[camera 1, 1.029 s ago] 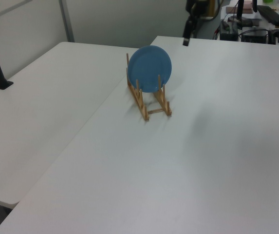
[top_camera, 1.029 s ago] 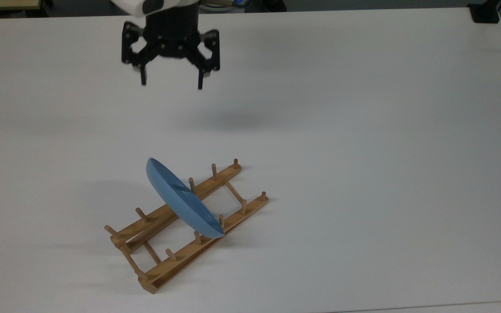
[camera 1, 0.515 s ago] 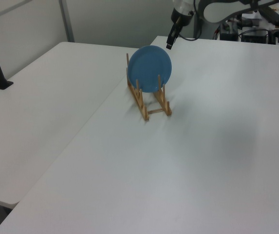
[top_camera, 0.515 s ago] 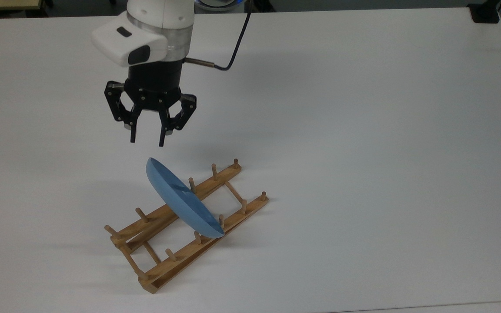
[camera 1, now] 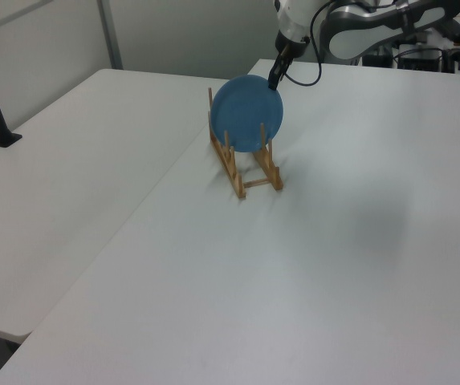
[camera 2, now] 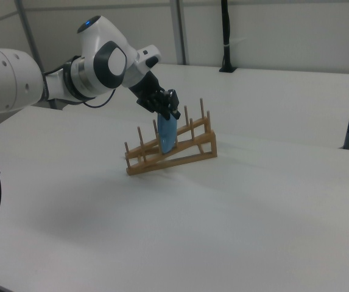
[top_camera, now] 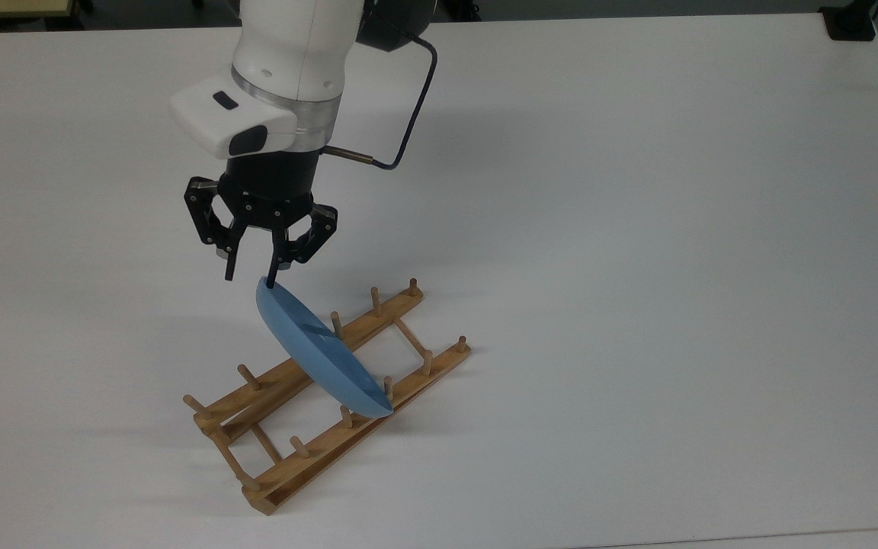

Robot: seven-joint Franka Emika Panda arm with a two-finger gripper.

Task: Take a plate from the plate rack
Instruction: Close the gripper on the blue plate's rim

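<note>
A round, shallow, light-blue plate (top_camera: 317, 351) stands on edge in a low, light-brown wooden plate rack (top_camera: 328, 396) made of two long rails with short upright pegs. The rack sits on a plain white table (top_camera: 637, 229). The plate leans between pegs near the middle of the rack, and its bottom edge rests on the rails.

A white robot arm (top_camera: 294, 69) reaches down from the top view's upper left, ending in a black two-finger gripper (top_camera: 250, 278). The fingers are apart, with a clear gap between them. In the top view one fingertip (top_camera: 270, 282) sits at the plate's uppermost rim, while the other hangs just beside the rim on the top view's left. In the left view the gripper (camera 1: 274, 80) meets the plate's (camera 1: 247, 114) top right edge.

The approach looks nearly complete: the fingers seem to straddle the rim without pinching it. Closing on the rim, lifting the plate clear of the pegs and carrying it away all appear to remain.
</note>
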